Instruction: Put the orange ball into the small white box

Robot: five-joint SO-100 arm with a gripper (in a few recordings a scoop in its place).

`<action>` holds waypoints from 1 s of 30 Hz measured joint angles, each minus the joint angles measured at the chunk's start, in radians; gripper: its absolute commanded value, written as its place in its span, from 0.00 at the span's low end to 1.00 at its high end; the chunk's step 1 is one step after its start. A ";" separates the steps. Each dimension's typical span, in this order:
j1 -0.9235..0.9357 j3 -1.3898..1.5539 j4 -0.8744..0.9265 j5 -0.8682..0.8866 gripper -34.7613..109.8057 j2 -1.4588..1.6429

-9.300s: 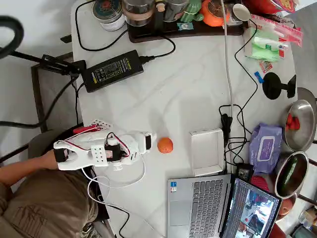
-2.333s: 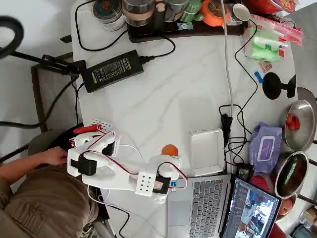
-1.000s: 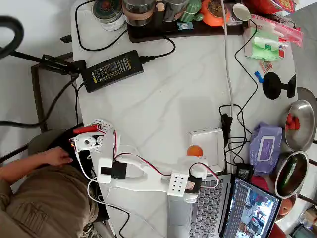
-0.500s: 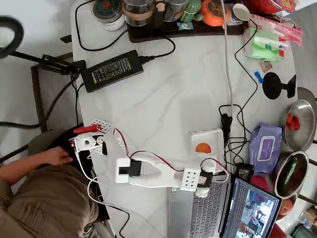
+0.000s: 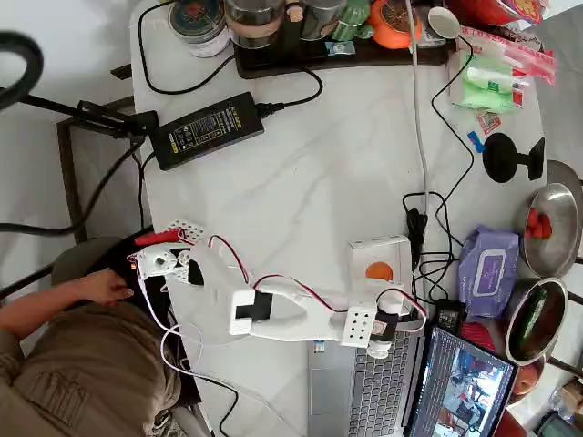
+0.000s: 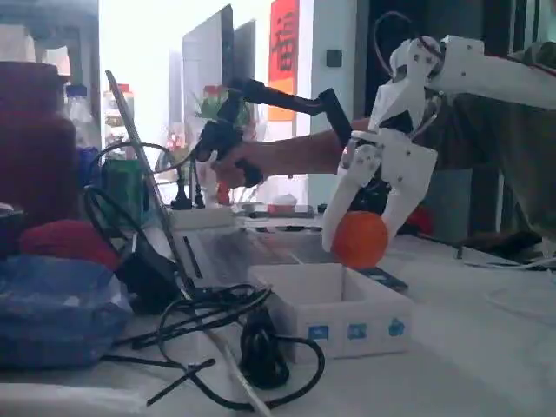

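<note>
Hovering from overhead, my gripper pinches the orange ball over the small white box. The fixed view shows the ball above the rim; released crooked, it could bounce out.

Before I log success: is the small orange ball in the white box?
Not yet. The gripper holds the small orange ball above the shallow white box.

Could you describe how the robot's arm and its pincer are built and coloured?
The arm is white moulded plastic in chunky segments, with black servo blocks set at the joints and thin red and white wires looping along it. A flat white plate near the wrist carries a grid of small holes. The pincer has two broad white tapering fingers.
</note>
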 measured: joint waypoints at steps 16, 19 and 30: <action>-0.002 0.000 0.005 0.003 0.49 -0.017; -0.002 0.000 0.005 0.005 0.49 -0.037; -0.003 0.000 0.080 0.005 0.48 -0.008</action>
